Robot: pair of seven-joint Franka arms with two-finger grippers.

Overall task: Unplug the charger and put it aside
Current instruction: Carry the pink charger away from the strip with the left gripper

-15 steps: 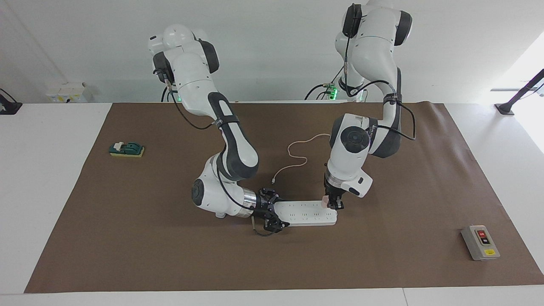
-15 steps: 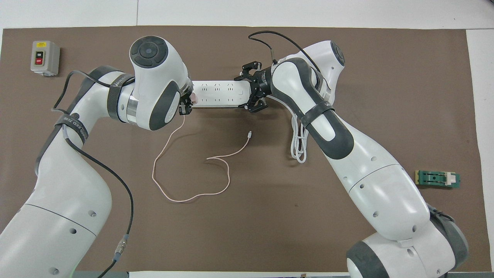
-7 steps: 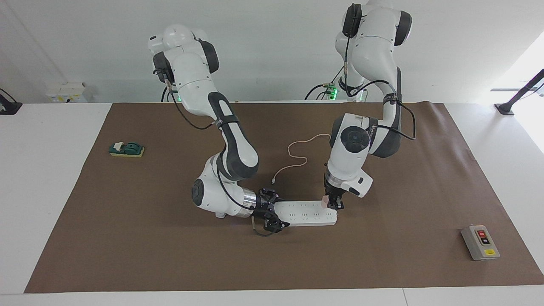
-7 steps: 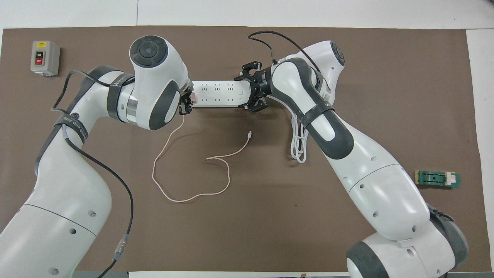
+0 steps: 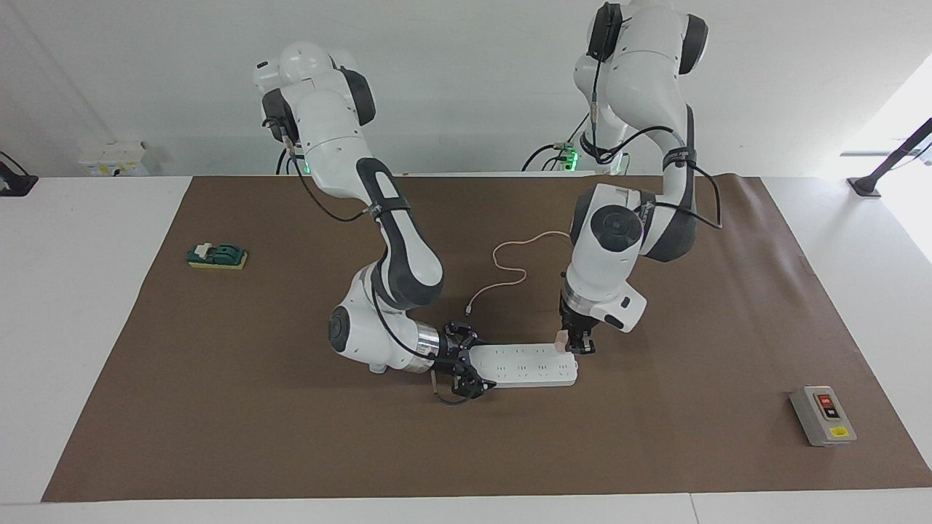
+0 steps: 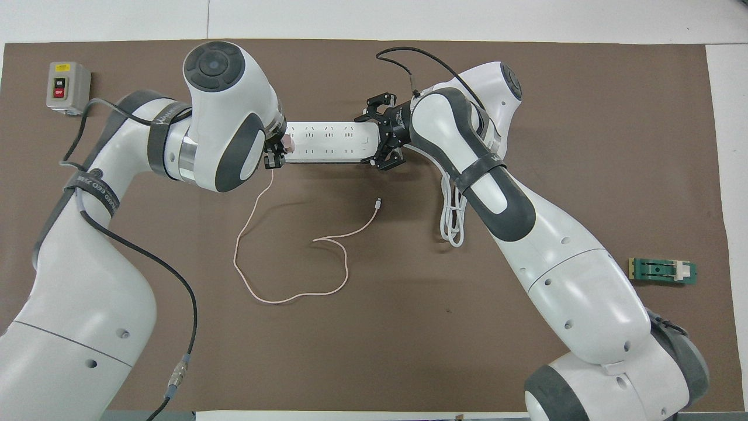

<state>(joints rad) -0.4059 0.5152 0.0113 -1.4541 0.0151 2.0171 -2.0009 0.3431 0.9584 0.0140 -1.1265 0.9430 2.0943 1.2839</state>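
Two claws at work, both at the power strip (image 5: 526,366). Left gripper (image 5: 580,345) is clamped on the charger (image 5: 561,340), a small pale pink cube at the strip's end toward the left arm's base; in the facing view the cube looks just lifted off the strip's top, or barely seated, can't tell which. Right gripper (image 5: 466,367) sits at the strip's other end w/ its links splayed round it, prob bracing it; fingertips not clear enough to call.

Handling, as a guess: cube is light, rigid, smooth plastic, so slippery; best taken on two flat sides, as the claw has it, and pulled straight up, no twist, else prongs may bind. Strip is light too & would lift w/ it unless pinned.

Pink cable (image 6: 274,257) trails from the cube toward the robots, thin & floppy, looping over the brown mat (image 5: 655,451) to a free connector tip; it'll drag along & may snag
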